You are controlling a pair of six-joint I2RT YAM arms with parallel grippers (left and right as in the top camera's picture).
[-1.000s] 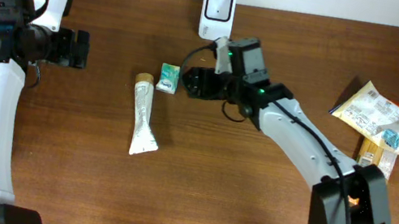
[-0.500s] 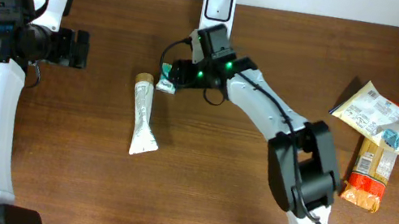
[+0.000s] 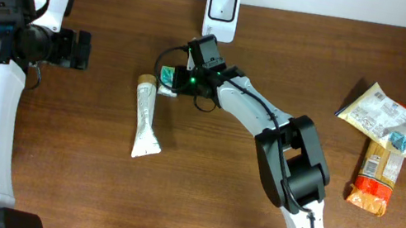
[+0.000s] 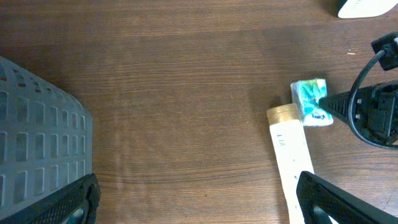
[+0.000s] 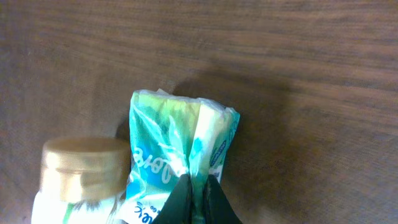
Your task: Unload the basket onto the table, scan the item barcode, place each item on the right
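Right gripper [image 5: 196, 188]: clamped on the lower edge of the green packet [image 5: 174, 143]
Packet position: laid on the wooden table [image 3: 90, 186], against the gold cap of the white tube [image 3: 146, 117], near the white scanner [image 3: 221, 12]
Left gripper [image 3: 81, 51]: jaws held wide apart, well away from the packet

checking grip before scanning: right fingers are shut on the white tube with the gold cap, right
No: the right fingers are shut on the small teal-and-white plastic packet beside that gold-capped white tube; the right wrist view shows it.
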